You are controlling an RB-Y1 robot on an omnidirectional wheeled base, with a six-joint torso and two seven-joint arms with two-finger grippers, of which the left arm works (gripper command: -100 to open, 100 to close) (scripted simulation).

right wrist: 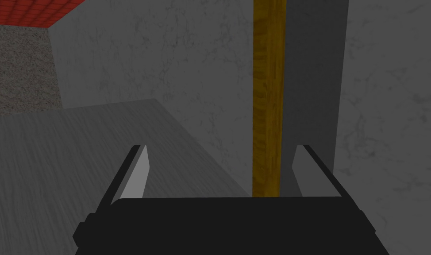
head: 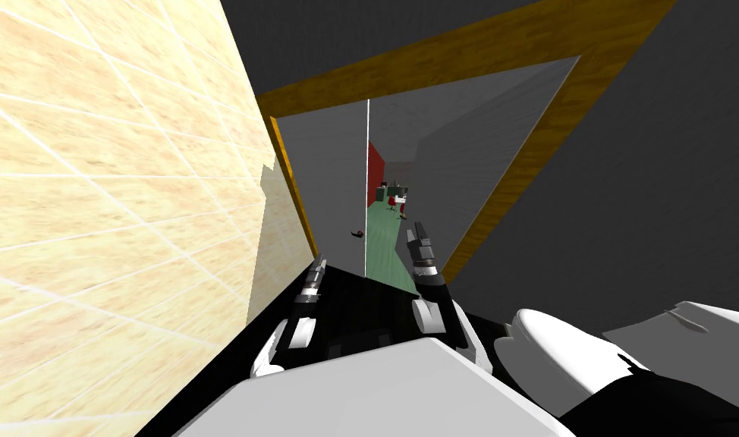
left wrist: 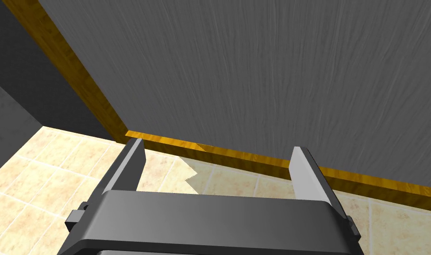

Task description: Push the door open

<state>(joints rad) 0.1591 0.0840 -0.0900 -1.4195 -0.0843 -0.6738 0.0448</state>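
Note:
The grey door (head: 326, 182) stands partly swung inward in its yellow-brown wooden frame (head: 466, 57). Its free edge shows as a thin pale line, with a small dark handle (head: 356, 234) beside it. My left gripper (head: 319, 267) is open, close in front of the door's face near the hinge-side frame. In the left wrist view the open gripper (left wrist: 219, 164) faces the grey door panel (left wrist: 263, 79) and a frame strip (left wrist: 236, 155). My right gripper (head: 418, 237) reaches into the gap past the door's edge. It stands open (right wrist: 219, 166), holding nothing, between the door slab (right wrist: 68, 150) and the jamb (right wrist: 267, 97).
A beige tiled surface (head: 110, 197) runs along my left. Dark grey wall (head: 664, 174) flanks the frame on the right. Through the gap lie a green floor (head: 387, 254), a red wall (head: 375, 171) and small far-off furniture (head: 397, 196). A grey passage wall (head: 466, 152) lines the opening.

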